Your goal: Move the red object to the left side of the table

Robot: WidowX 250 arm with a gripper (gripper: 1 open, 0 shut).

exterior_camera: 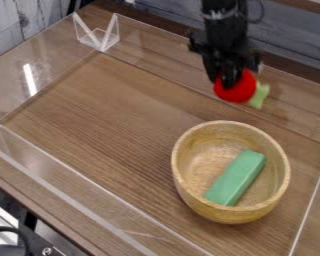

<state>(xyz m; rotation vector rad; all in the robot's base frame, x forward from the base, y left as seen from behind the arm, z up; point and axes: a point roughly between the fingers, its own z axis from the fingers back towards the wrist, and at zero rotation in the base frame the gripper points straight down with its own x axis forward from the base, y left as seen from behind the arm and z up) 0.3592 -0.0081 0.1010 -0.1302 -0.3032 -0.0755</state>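
Observation:
The red object [235, 87] is a small round red toy with a light green piece on its right side. It hangs above the wood-grain table [109, 120] at the back right, lifted off the surface. My gripper [228, 77] points down from above, and its black fingers are shut on the red object's top. The arm rises out of the frame's upper edge.
A wooden bowl [190, 180] stands at the front right and holds a green rectangular block [238, 177]. Low clear acrylic walls [43, 70] edge the table. A folded clear piece [97, 33] stands at the back left corner.

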